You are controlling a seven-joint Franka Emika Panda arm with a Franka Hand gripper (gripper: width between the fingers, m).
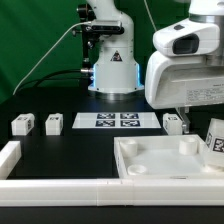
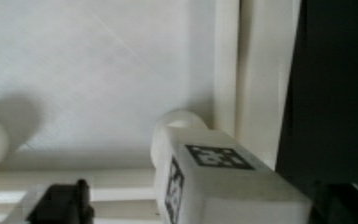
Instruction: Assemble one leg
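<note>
From my desk I see the pincer (image 2: 202, 192) hanging over a corner of the white tray (image 1: 160, 160). Its two dark fingers (image 2: 60, 203) are spread wide. The leg (image 2: 211, 165) sits between them, its black-and-white marker facing the wrist camera. A strip of white tray floor shows between the leg and the finger I can see best, so that finger is not gripping it. The other finger is only a dim shape against the black table (image 1: 70, 150), and it too seems to stand clear of the leg. In the exterior view the same leg (image 1: 215, 141) stands slightly tilted right below the pincer, at the tray's corner close to its rim. I cannot tell whether it is seated in a socket. A second leg (image 1: 173, 123) rests on the table near the pincer, beside the end of the marker board (image 1: 121, 120). Two more legs (image 1: 22, 124) (image 1: 53, 123) lie well apart from the pincer, beyond the far end of that board.
</note>
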